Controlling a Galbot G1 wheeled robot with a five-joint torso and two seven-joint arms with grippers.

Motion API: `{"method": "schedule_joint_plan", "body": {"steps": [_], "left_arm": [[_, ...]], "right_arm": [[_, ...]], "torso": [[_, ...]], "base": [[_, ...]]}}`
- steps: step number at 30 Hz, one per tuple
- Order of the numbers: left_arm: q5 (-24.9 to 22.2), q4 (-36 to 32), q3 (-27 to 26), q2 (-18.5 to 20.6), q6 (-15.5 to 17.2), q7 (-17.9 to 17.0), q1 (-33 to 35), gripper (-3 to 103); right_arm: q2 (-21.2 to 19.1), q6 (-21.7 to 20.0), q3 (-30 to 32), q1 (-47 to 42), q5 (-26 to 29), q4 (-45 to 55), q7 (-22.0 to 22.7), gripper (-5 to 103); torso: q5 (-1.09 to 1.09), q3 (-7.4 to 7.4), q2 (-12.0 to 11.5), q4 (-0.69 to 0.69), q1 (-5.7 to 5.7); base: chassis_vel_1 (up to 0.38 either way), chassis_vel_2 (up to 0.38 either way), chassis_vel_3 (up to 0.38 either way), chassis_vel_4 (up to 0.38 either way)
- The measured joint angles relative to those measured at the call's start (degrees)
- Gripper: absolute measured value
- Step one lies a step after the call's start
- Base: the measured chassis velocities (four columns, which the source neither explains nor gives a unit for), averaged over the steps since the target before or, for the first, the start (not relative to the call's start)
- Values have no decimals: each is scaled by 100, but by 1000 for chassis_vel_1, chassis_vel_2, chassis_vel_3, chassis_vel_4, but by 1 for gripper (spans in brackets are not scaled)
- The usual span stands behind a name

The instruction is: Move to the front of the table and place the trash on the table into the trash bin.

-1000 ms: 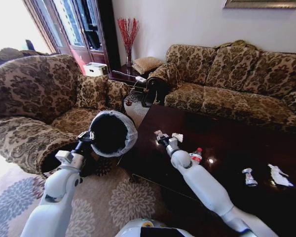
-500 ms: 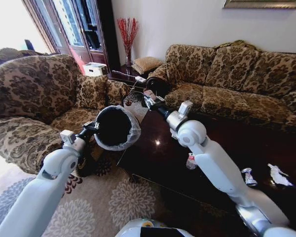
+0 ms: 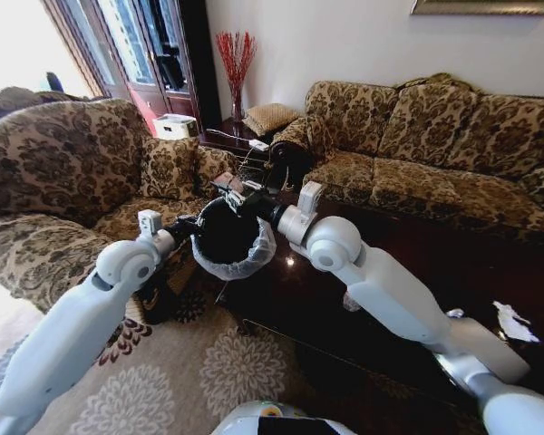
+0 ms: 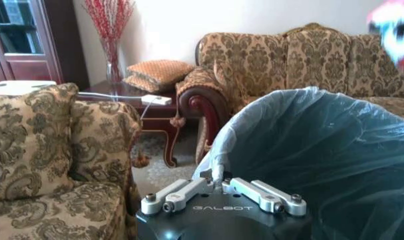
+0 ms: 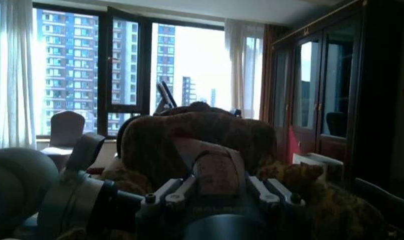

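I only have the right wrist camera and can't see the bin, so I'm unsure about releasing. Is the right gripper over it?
Observer: In the head view, the right gripper, opening around its piece of trash, is at the far edge of the trash bin opening.
Operator: What is holding the bin there?
Observer: The left gripper is clamped on the bag-lined rim, holding the bin up beside the table.
Operator: Any other trash on the table?
Observer: Yes, a crumpled white paper lies towards the table's right end.
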Motion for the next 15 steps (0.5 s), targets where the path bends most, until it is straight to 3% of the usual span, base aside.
{"method": "schedule_joint_plan", "body": {"steps": [3, 4, 7, 10, 13, 14, 15], "left_arm": [[-19, 0, -36, 15, 0, -2, 26, 0], [-26, -5, -55, 16, 0, -2, 56, 0], [-26, -29, -65, 9, 0, -2, 77, 0], [-24, -77, -68, -12, -4, 0, 88, 0], [-20, -94, -66, -7, -7, 3, 90, 0], [-18, -103, -66, -2, -12, 4, 90, 0], [-18, -110, -66, 2, -18, 7, 89, 0]], "right_arm": [[-8, -22, -14, -62, -77, -1, -31, 21], [13, -23, -62, -83, -164, -17, -31, 32], [63, -21, -113, -79, -253, -48, -25, 37], [112, -12, -151, -56, -296, -59, 15, 55], [106, -10, -162, -56, -306, -59, 29, 60], [100, 1, -168, -56, -318, -60, 40, 71], [99, 15, -168, -56, -324, -61, 61, 71]], "torso": [[2, 0, 0, -1, -1], [1, 0, 0, 0, -1], [1, 0, 0, 0, -1], [-1, 0, 0, 1, -1], [0, 0, 0, 0, -1], [1, 0, 0, 0, -1], [1, 0, 0, 0, -1]], "base": [[0, 0, 0, 0], [0, 0, 0, 0], [0, 0, 0, 0], [0, 0, 0, 0], [0, 0, 0, 0], [0, 0, 0, 0], [0, 0, 0, 0]]}}
